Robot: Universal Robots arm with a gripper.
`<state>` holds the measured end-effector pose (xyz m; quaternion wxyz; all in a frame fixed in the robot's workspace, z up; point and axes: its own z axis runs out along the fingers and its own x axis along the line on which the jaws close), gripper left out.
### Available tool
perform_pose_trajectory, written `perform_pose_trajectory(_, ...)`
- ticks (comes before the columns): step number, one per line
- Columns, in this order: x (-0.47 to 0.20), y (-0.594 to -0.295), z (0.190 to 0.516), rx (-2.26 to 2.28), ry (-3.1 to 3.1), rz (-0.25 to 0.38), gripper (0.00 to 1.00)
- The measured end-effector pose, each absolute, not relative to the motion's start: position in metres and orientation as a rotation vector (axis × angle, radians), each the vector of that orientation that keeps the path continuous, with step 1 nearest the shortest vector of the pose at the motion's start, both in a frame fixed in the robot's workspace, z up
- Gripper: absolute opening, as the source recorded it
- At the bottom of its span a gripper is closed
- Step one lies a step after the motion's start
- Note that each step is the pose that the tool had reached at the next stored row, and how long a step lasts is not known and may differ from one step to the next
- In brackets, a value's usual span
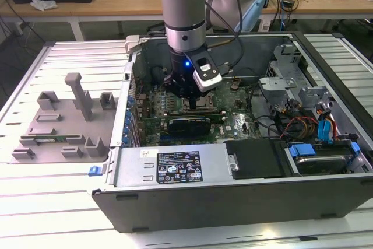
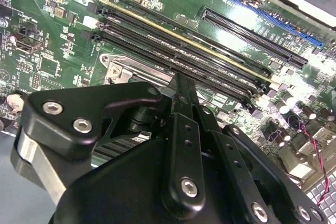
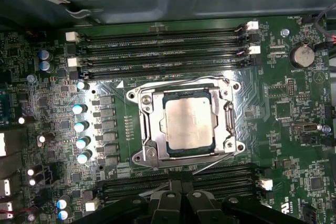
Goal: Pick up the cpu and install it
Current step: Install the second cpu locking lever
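Hand (image 1: 191,104) down inside the open computer case (image 1: 175,202), low over the motherboard (image 3: 294,129); fingers (image 2: 184,129) pressed together, gripping nothing. The cpu (image 3: 190,124) sits flat in the socket frame (image 3: 144,129), silver top up, apart from the hand.

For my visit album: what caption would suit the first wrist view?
The silver cpu sits inside the metal socket frame on the green motherboard, seen from above the robot's hand.
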<state>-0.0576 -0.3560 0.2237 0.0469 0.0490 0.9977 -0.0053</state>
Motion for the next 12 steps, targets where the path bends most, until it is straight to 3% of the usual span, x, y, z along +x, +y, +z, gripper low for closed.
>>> perform_pose_trajectory(12, -0.059, -0.3569, 0.2222, 0.142, 3.044, -0.015, 0.11)
